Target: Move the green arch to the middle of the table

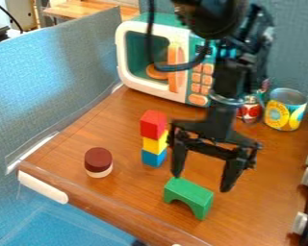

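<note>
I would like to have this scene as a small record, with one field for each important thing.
target: green arch, standing on its legs near the table's front edge
gripper: black gripper, fingers apart, close to the arch, not holding it
stack: red block on yellow block on blue block
left of stack: dark red and cream round piece
back: toy microwave, two cans

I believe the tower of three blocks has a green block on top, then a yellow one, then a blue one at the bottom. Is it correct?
Not quite: the camera view shows a red block on top, above the yellow one and the blue one.
</note>
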You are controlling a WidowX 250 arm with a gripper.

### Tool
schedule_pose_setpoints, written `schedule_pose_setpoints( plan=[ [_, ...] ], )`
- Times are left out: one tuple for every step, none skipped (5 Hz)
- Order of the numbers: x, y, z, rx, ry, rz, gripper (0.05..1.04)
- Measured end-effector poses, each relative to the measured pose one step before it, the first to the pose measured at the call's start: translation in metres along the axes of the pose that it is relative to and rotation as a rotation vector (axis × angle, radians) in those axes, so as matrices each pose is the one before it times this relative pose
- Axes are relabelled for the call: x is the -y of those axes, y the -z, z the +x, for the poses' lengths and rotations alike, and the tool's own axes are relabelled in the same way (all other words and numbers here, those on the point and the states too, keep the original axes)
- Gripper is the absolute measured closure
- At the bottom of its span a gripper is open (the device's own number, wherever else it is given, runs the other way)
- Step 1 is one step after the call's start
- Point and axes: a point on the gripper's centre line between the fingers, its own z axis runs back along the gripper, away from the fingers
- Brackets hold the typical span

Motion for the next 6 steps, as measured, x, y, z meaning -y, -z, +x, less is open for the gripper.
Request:
schedule_pose_setpoints(
  plan=[
    [-0.00139, 0.00698, -0.00351, -0.0304, -0.1952, -0.0423, 0.083],
    [-0.01347, 0.00957, 0.00597, 0.0077, -0.2519, -0.0118, 0.083],
    [0.00705, 0.00674, 0.00695, -0.0154, -0.0996, 0.0171, 0.083],
    [0.00363, 0.00436, 0.00198, -0.0324, -0.1136, -0.0127, 0.083],
    [0.00306, 0.0021, 0.00352, -0.0118, -0.1377, -0.0292, 0.083],
    [-0.0004, 0.00698, 0.00079, -0.0202, -0.0936, 0.0395, 0.083]
  ],
)
